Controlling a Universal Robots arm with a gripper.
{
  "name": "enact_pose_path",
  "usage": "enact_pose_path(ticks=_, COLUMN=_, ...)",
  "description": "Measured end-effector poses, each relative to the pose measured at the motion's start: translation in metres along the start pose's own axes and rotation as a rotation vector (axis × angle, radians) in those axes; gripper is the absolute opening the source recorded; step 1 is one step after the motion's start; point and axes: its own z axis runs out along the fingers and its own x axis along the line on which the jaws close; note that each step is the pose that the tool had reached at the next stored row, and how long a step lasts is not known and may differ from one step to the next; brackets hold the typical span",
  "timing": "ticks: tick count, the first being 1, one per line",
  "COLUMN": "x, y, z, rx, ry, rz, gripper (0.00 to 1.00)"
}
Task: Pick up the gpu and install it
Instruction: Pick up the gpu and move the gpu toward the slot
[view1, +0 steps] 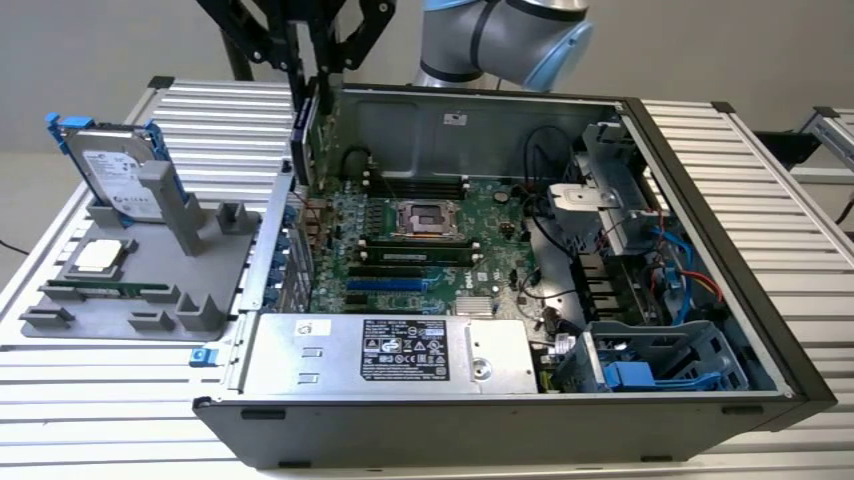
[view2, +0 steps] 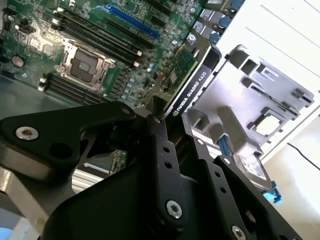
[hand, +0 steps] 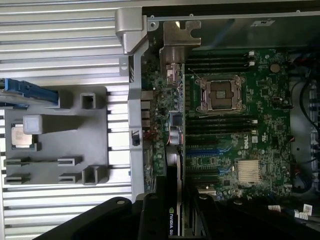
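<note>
One gpu (view2: 192, 90): upright and edge-on, over the motherboard's (view1: 501, 265) rim, beside the case wall at the exterior view's left.
Hand (view2: 172, 117): one, fingers closed narrow on the gpu.
Case (view1: 467, 440): one, open, on the bench (view1: 774, 180).
Power supply (view1: 387, 350): one, along the case's near side.
Grey holder (view1: 120, 318): one, outside the case; it carries one hard drive (view1: 114, 165), one processor (view1: 98, 257) and one memory stick (view1: 114, 290).
In the way: the case wall stands between holder and motherboard.
</note>
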Motion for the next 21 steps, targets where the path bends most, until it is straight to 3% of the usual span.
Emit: enact_pose_path(ticks=21, x=-0.037, y=0.0023, z=0.0005, rx=-0.0001, ry=0.0, rz=0.0, gripper=0.0)
